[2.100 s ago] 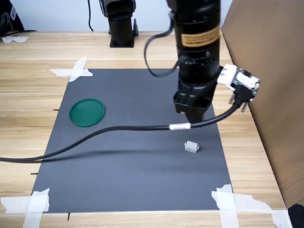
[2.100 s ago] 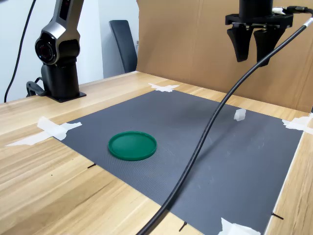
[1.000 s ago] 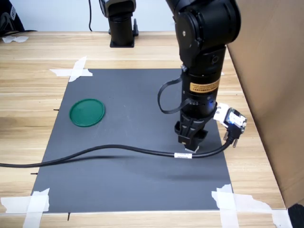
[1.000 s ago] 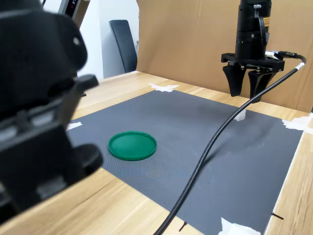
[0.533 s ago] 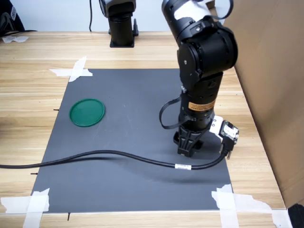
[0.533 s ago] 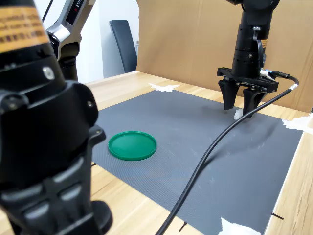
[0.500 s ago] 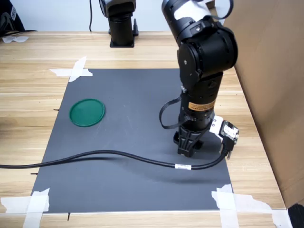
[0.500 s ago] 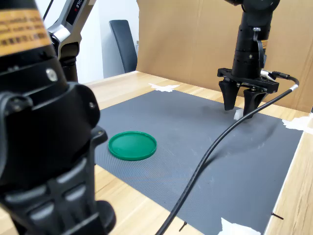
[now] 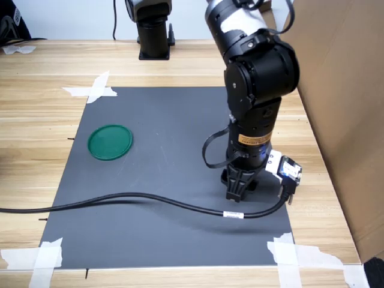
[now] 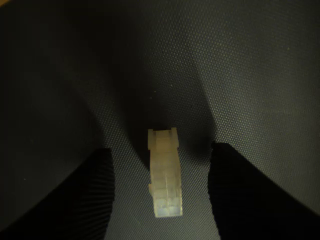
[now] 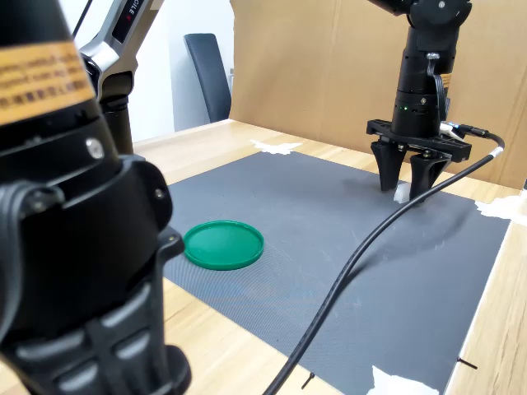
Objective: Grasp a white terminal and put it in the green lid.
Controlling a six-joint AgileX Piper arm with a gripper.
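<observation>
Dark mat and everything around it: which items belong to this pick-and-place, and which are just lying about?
Part of the job:
white terminal, between the open fingers
gripper
green lid

Just there:
black cable
white tape strips
cardboard panel
second arm's base

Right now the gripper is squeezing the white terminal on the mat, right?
Not squeezing. In the wrist view the gripper is open: the white terminal lies on the mat between the fingers, with gaps on both sides.
</observation>
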